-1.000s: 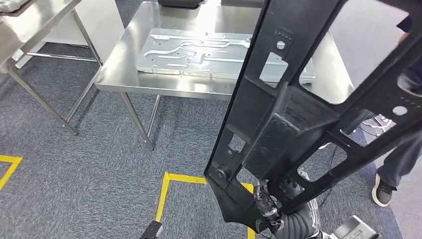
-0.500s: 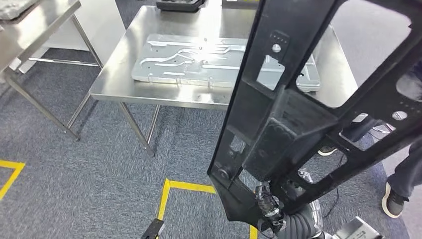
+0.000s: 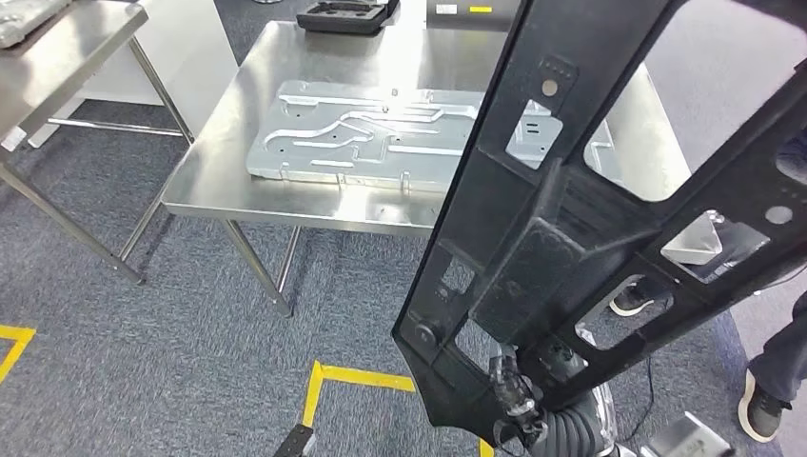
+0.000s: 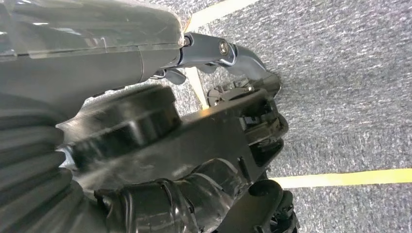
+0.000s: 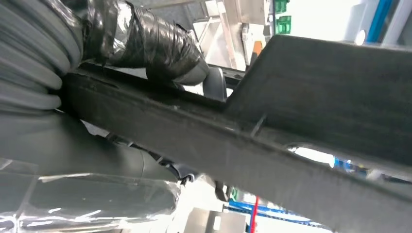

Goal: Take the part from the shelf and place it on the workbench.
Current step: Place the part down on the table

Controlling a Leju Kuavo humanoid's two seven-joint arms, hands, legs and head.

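Bright overhead light glares off the steel workbench; wrist views blur close up.

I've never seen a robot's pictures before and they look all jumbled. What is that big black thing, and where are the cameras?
The top picture is from the robot's head, looking down. The big black frame is a part the robot carries, gripped by its right hand, seen close up by a wrist camera. The other wrist camera shows the left hand over grey carpet with yellow tape. Ahead stands a shiny metal workbench with a silver plate and a black tray on it. A person's shoe shows at the side.
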